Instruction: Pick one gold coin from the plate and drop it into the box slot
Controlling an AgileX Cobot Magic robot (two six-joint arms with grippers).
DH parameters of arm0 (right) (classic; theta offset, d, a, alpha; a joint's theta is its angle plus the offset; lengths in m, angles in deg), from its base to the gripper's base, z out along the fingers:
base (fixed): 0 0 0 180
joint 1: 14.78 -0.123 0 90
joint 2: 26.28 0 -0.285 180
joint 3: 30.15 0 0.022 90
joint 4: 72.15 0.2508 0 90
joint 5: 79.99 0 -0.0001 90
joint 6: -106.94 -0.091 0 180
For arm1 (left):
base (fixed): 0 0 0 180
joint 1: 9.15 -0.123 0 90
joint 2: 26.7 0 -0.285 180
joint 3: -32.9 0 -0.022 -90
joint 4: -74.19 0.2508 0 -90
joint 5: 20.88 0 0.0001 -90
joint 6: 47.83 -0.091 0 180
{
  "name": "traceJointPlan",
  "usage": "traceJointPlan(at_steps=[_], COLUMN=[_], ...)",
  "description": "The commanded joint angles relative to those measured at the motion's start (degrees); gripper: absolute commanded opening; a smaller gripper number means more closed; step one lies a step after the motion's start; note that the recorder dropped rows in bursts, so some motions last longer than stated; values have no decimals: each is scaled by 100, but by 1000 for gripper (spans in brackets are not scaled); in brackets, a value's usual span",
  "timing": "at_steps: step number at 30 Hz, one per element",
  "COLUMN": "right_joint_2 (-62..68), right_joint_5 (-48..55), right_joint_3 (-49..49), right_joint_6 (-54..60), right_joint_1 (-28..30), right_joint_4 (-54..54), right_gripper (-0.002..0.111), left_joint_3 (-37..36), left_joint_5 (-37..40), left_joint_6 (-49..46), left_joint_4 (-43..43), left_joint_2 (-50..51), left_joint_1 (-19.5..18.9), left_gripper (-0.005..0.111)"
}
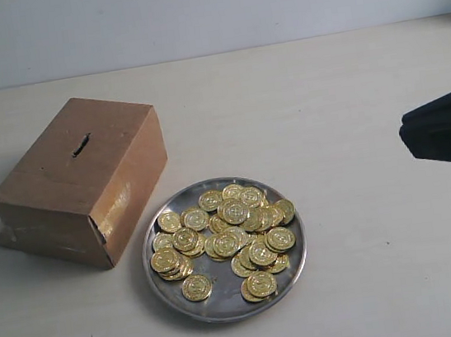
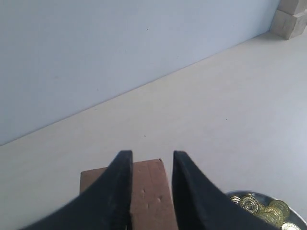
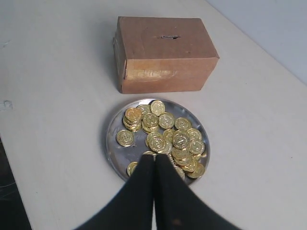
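The brown cardboard box [image 1: 85, 178] stands left of the silver plate [image 1: 218, 302], and its dark slot [image 1: 81, 145] is on the top face. Several gold coins [image 1: 226, 235] are heaped on the plate, one lying apart near the front. My right gripper [image 1: 405, 133] enters from the right edge, well clear of the plate. In the right wrist view it [image 3: 154, 157] is shut and empty, its tips covering the near rim of the plate [image 3: 111, 139], with the coins [image 3: 168, 134], box [image 3: 163, 52] and slot [image 3: 169, 36] beyond. My left gripper [image 2: 152, 155] is open above the box [image 2: 148, 196].
The pale table [image 1: 322, 81] runs back to a light wall [image 1: 205, 13]. Pale wooden blocks [image 2: 290, 19] sit by the wall in the left wrist view. The table's edge [image 3: 5, 191] shows beside the plate in the right wrist view.
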Motion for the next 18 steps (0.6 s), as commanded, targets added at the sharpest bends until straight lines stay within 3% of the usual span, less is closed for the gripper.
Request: traceJointPlan(at_steps=[1, 9, 18], right_joint_2=[-18, -619, -1827], right_joint_5=[-73, -73, -73], right_joint_3=[-40, -40, -40], right_joint_6=[37, 27, 26], right_joint_1=[23, 168, 2005], right_joint_4=[29, 131, 537], right_gripper=[0, 0, 0], left_joint_3=[30, 30, 30], left_joint_5=[45, 45, 45], left_joint_6=[29, 29, 29], left_joint_4=[28, 29, 29], left_joint_2=[-51, -435, -1830], left_joint_1=[27, 16, -63], left_gripper=[29, 29, 29])
